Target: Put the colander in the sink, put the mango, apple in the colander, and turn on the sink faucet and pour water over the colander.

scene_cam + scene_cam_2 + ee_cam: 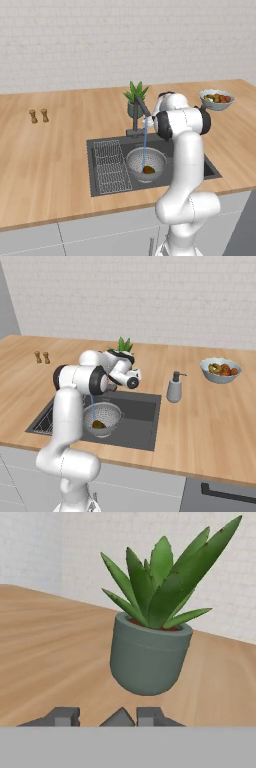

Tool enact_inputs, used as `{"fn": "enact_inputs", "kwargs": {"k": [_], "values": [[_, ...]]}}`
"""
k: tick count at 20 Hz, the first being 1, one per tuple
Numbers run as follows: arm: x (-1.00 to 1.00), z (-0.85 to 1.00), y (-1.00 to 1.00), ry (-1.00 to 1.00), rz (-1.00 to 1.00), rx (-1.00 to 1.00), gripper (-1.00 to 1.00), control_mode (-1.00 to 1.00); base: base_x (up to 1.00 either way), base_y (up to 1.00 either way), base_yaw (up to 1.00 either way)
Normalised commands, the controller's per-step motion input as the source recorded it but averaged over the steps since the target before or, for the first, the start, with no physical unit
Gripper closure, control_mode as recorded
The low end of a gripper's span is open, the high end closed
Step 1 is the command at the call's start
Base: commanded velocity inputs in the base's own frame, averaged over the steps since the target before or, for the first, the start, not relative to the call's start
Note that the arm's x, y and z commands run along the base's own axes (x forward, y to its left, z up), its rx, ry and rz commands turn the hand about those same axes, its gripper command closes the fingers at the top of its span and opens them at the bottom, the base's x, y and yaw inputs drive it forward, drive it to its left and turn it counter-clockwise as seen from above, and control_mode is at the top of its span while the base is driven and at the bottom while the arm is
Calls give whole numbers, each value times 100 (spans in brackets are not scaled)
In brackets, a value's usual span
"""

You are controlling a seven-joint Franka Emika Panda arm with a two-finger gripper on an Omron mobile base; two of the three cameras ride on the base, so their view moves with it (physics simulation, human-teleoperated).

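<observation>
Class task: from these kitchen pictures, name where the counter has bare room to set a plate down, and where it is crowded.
Free: the wood between the two small shakers and the sink, and the stretch between the soap dispenser and the fruit bowl. Crowded: behind the sink, where the potted plant, the sink faucet and the arm cluster.

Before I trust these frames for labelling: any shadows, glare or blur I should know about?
Left base view: flat even light, no glare, the colander soft and low in detail. Right base view: faint shading inside the sink, fruit bowl contents smeared. Hand view: potted plant fairly sharp, wall behind hazy.
</observation>
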Motion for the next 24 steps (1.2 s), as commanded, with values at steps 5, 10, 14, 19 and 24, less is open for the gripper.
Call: {"fn": "enact_inputs", "kwargs": {"k": [5, 10, 14, 19, 24], "values": [[0, 0, 0, 0, 0, 0, 100, -100, 0, 0, 0], [0, 0, 0, 0, 0, 0, 100, -100, 0, 0, 0], [0, 0, 0, 0, 0, 0, 100, -100, 0, 0, 0], [0, 0, 0, 0, 0, 0, 100, -100, 0, 0, 0], [0, 0, 0, 0, 0, 0, 100, -100, 0, 0, 0]]}}
